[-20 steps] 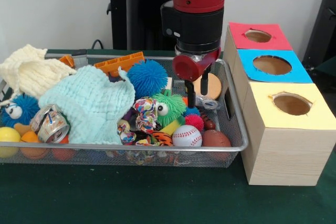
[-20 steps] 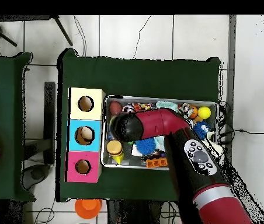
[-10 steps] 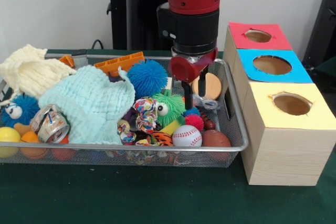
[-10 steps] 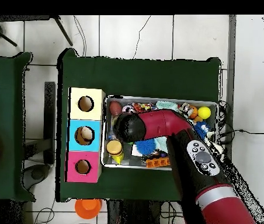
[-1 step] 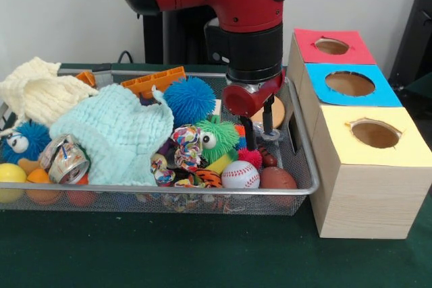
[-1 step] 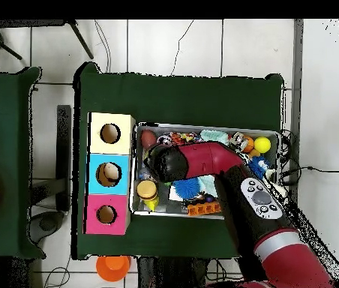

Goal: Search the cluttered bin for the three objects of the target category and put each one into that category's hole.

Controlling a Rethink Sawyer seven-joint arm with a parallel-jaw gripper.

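Note:
My gripper (image 5: pixel 260 138) hangs open inside the wire bin (image 5: pixel 302 160), near its right end. Its black fingers (image 5: pixel 250 136) reach down just above a pink spiky ball (image 5: pixel 250 158), with nothing between them. A baseball (image 5: pixel 239 175) and a brown football (image 5: pixel 277 179) lie in front of it, and a green fuzzy toy (image 5: pixel 216 138) sits to its left. A round wooden disc (image 5: pixel 275 110) leans behind the fingers. In the overhead view the arm's head (image 6: pixel 165 162) hides the gripper. To the right stand three boxes with holes: red (image 5: pixel 331 46), blue (image 5: pixel 349 84), yellow (image 5: pixel 374 133).
A blue spiky ball (image 5: pixel 190 99), a mint cloth (image 5: pixel 118 133), a cream cloth (image 5: pixel 37 92), a crushed can (image 5: pixel 67 160), an orange block (image 5: pixel 154 80) and a yellow ball (image 5: pixel 10 173) fill the bin's left. The bin's right wall stands close to the boxes.
The gripper has come lower into the bin and shifted slightly right and nearer in the front view, still above the pink spiky ball. It stays open.

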